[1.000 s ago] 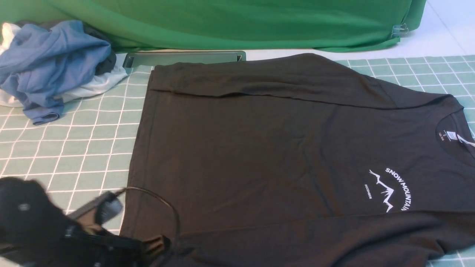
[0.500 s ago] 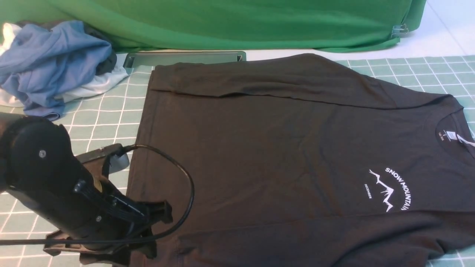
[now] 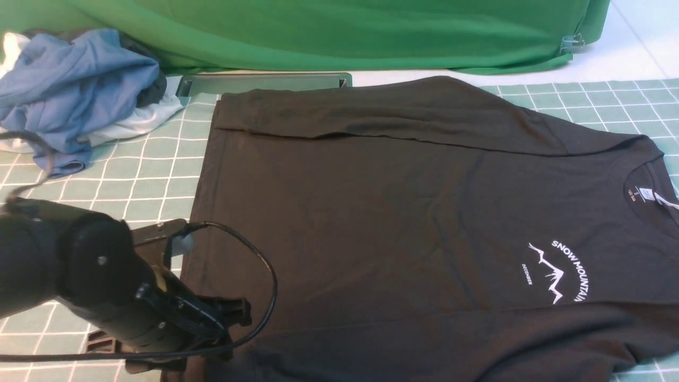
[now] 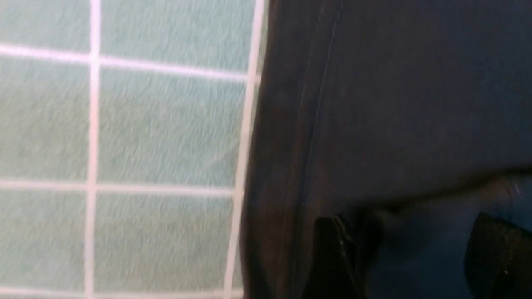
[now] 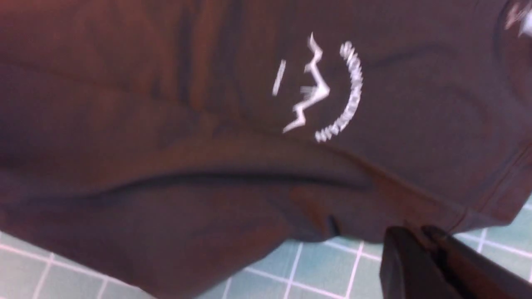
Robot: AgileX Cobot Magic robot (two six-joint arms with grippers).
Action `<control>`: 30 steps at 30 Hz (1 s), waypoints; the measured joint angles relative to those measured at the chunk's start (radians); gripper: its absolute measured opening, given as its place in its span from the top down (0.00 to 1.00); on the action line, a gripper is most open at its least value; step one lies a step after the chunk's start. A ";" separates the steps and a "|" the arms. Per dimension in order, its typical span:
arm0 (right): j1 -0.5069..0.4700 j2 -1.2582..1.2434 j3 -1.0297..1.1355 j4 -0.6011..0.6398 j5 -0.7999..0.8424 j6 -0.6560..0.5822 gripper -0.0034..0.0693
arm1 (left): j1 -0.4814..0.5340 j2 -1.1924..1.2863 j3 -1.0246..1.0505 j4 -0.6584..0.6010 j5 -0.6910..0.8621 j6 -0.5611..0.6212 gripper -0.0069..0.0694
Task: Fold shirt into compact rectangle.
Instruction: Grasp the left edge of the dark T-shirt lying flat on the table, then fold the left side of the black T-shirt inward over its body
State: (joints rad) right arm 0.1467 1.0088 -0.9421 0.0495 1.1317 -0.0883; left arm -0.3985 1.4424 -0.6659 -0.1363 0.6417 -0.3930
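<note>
The black shirt lies flat on the green checked mat, collar to the right, with its white mountain print and neck label showing. Both sleeves lie folded in along the far and near edges. My left gripper hovers over the shirt's near left corner; in the left wrist view the left gripper is open, its fingers wide apart above the cloth beside the hem. The right arm is outside the front view. In the right wrist view my right gripper is shut in the air over the shirt's near edge, below the print.
A heap of blue and white garments sits at the far left. A bright green cloth hangs along the back, held by a clip. A flat grey-green tray lies behind the shirt. The left arm's cable loops over the shirt.
My left arm has come up from the bottom left corner and moved forward beside the shirt's left edge, and its gripper has opened. The shirt has hardly shifted.
</note>
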 joint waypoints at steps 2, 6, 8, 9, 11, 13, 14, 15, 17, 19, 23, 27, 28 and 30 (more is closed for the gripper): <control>0.000 0.028 0.000 0.001 -0.008 -0.005 0.88 | 0.000 0.026 0.000 -0.020 -0.002 0.000 0.39; 0.001 0.044 0.000 0.002 -0.037 -0.005 0.87 | 0.000 0.074 0.000 -0.074 -0.010 0.011 0.39; 0.001 0.044 0.000 0.002 -0.045 -0.005 0.86 | 0.000 0.076 0.000 -0.091 -0.015 0.039 0.39; 0.001 0.044 0.000 0.002 -0.045 -0.005 0.86 | 0.000 0.076 0.000 -0.106 -0.017 0.060 0.39; 0.001 0.044 0.000 0.002 -0.048 -0.005 0.86 | 0.000 0.076 0.000 -0.114 -0.020 0.077 0.40; 0.001 0.044 0.000 0.003 -0.054 -0.005 0.85 | 0.000 0.078 0.000 -0.122 -0.027 0.088 0.46; 0.001 0.044 0.000 0.003 -0.058 -0.005 0.85 | 0.000 0.081 0.000 -0.128 -0.035 0.091 0.54; 0.001 0.044 0.000 0.003 -0.061 -0.005 0.85 | 0.000 0.082 0.000 -0.132 -0.039 0.093 0.61; 0.001 0.044 0.000 0.003 -0.061 -0.005 0.85 | 0.000 0.083 0.000 -0.132 -0.041 0.098 0.74; 0.001 0.044 0.000 0.003 -0.061 -0.005 0.85 | 0.000 0.082 0.000 -0.132 -0.041 0.101 0.82; 0.001 0.044 -0.001 0.003 -0.061 -0.005 0.83 | 0.000 0.035 -0.053 -0.122 0.028 0.092 0.87; 0.001 0.044 -0.001 0.003 -0.061 -0.005 0.83 | 0.027 -0.032 -0.192 -0.120 0.106 0.079 0.87; 0.001 0.044 -0.001 0.003 -0.061 -0.005 0.83 | 0.037 -0.037 -0.222 -0.120 0.111 0.079 0.87; 0.001 0.044 -0.001 0.003 -0.061 -0.005 0.83 | 0.079 -0.031 -0.303 -0.120 0.118 0.079 0.87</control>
State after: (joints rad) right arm 0.1478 1.0530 -0.9428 0.0528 1.0712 -0.0937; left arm -0.3198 1.4117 -0.9685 -0.2558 0.7593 -0.3136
